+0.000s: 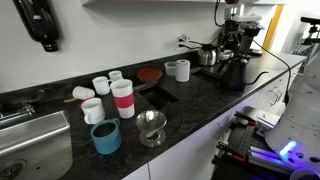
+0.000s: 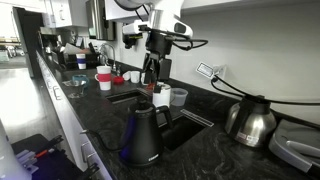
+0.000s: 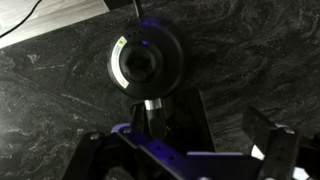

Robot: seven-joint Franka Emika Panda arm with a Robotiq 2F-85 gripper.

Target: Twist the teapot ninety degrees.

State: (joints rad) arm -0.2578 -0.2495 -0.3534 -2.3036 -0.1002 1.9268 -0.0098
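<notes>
The matte black cone-shaped teapot [image 2: 143, 135] stands on the dark marble counter and also shows in an exterior view [image 1: 238, 72]. In the wrist view I look down on its round top [image 3: 145, 60], with a thin silver-collared part pointing toward the camera. My gripper [image 3: 180, 150] is open and empty. Its fingers are spread wide, and the teapot lies beyond the fingertips, not between them. In an exterior view the gripper [image 2: 152, 72] hangs above the counter behind the teapot.
A shiny silver pot [image 2: 250, 120] stands near the teapot, also seen in an exterior view [image 1: 207, 55]. Several white mugs [image 1: 100, 85], a red-and-white cup [image 1: 123, 98], a blue cup [image 1: 106, 136], a metal dripper [image 1: 152, 127] and a sink [image 1: 30, 140] sit further along.
</notes>
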